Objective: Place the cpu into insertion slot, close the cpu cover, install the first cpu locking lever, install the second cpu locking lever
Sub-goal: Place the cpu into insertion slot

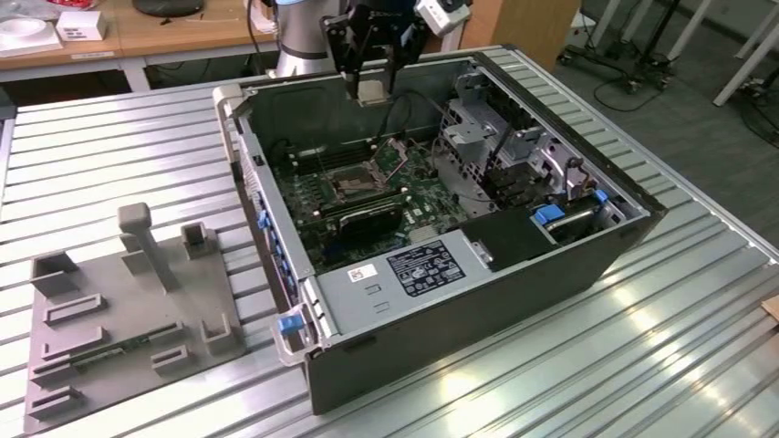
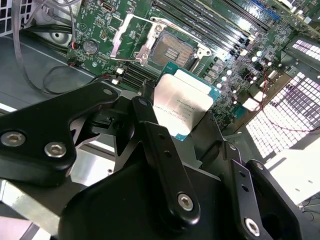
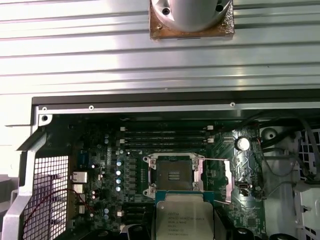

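- The gripper [image 1: 368, 80] hangs above the open computer case [image 1: 487, 301], near the wall beside the arm's base, its fingers clamped on the cpu [image 2: 182, 106].
- The insertion slot [image 3: 173, 176] lies bare on the motherboard [image 3: 107, 165], apart from the cpu.
- The cpu cover [image 2: 131, 39] stands tilted open at the slot's edge.

I see a ribbed metal tabletop [image 1: 122, 146] carrying three things. An open computer case [image 1: 487, 310] lies on its side across the middle, open face up, reaching toward the far edge. A flat grey fixture plate [image 1: 122, 319] with upright holders rests near the tabletop's corner at the exterior view's left, close beside the case. The arm's base [image 1: 298, 50] stands bolted at the far edge.
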Robot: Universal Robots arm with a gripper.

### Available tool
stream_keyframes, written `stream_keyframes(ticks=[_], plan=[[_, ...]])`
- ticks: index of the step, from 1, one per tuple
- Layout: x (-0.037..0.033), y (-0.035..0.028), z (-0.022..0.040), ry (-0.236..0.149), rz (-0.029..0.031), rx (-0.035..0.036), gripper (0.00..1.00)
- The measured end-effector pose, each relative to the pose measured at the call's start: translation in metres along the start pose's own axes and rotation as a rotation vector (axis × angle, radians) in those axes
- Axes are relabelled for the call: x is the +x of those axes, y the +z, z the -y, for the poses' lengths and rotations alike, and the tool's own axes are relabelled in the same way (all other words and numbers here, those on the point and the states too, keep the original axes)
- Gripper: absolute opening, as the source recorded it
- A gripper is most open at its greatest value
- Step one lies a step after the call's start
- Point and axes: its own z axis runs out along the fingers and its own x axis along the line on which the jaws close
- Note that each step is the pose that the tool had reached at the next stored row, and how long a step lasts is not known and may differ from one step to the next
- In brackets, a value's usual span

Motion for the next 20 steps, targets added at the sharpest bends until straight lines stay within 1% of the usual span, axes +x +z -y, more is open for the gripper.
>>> stream_keyframes(ticks=[5, 11, 14, 17, 20], plan=[[0.0016, 0.0018, 0.0002, 0.000, 0.0022, 0.0001, 0.54], [0.0017, 0.0020, 0.0002, 0.000, 0.0023, 0.0000, 0.54], [0.0018, 0.0035, 0.0004, 0.000, 0.0029, -0.0001, 0.54], [0.0028, 0.0058, 0.0006, 0.000, 0.0053, -0.0001, 0.54], [0.0043, 0.0080, 0.0008, -0.001, 0.0092, -0.0002, 0.54]])
